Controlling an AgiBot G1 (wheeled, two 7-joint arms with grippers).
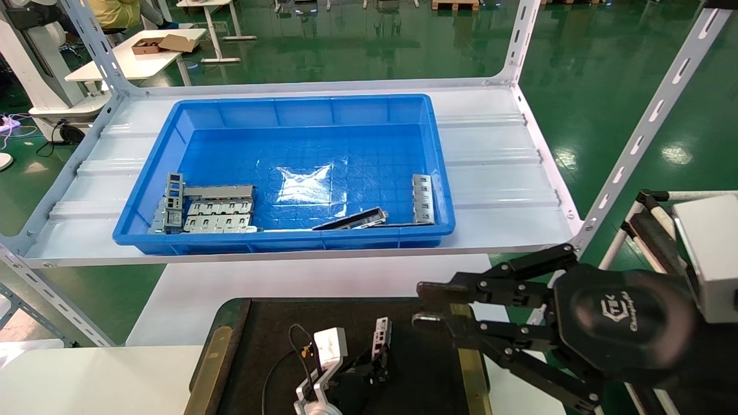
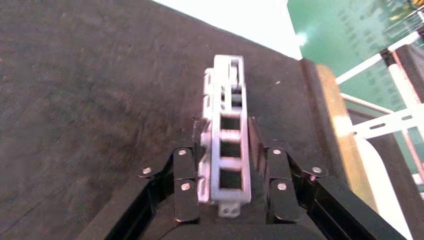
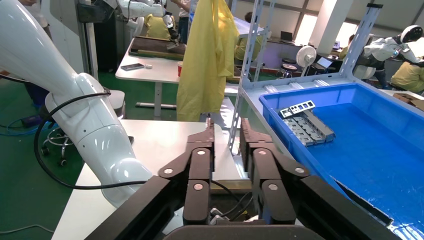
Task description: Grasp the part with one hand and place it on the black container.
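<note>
The left gripper point(image 2: 227, 150) holds the part point(image 2: 226, 135), a small silver-grey metal strip with square holes, squeezed between its two black fingers point(image 2: 186, 182). It is low over the black container point(image 1: 271, 323), a wide flat dark tray with worn yellow strips on its sides, which sits at the near edge of the white table point(image 1: 98, 377). I cannot tell if the part touches the tray. It looks a bit tilted, so it might tip over or slide when let go. The right gripper point(image 1: 429, 302) waits with a narrow gap by the tray's right edge. More parts lie in the deep blue plastic bin point(image 1: 167, 138) at the back.
</note>
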